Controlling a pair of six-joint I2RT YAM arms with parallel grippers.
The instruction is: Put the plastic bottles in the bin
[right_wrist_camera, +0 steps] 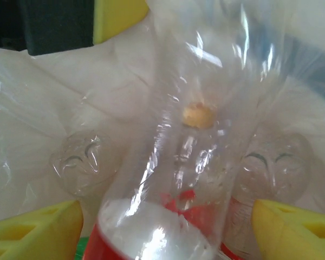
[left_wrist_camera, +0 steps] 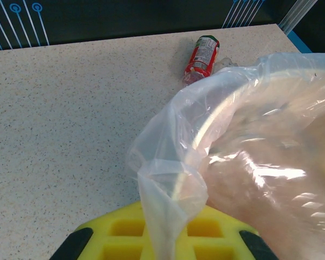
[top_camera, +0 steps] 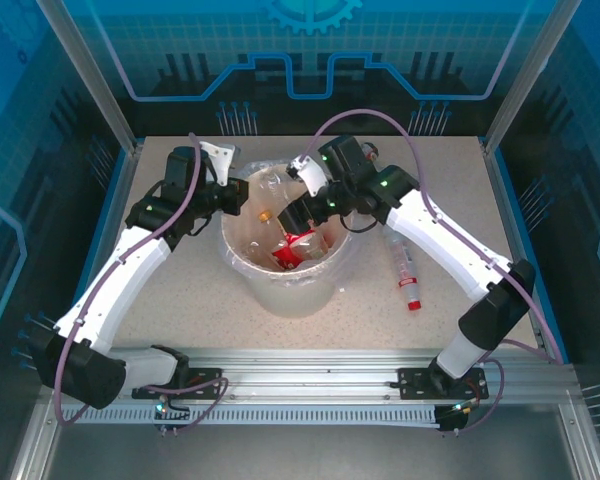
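Note:
The bin (top_camera: 290, 295), a cream bucket with a clear liner, stands mid-table. My left gripper (top_camera: 242, 195) is at its left rim, shut on a fold of the liner (left_wrist_camera: 168, 162) between its yellow pads (left_wrist_camera: 119, 227). Above the bin's mouth my right gripper (top_camera: 302, 215) stands open. A clear bottle with a red label (right_wrist_camera: 168, 216) sits between its pads (right_wrist_camera: 38, 233) with a gap on each side. Two more clear bottles (right_wrist_camera: 81, 162) lie below it in the bin. A red-capped bottle (top_camera: 407, 272) lies on the table to the right of the bin. Another red-labelled bottle (left_wrist_camera: 202, 57) lies behind the bin.
The speckled table (top_camera: 180, 300) is fenced by a blue-lit frame on three sides, with a metal rail (top_camera: 310, 385) along its near edge. The right arm reaches across the table's right half, above the lying bottle.

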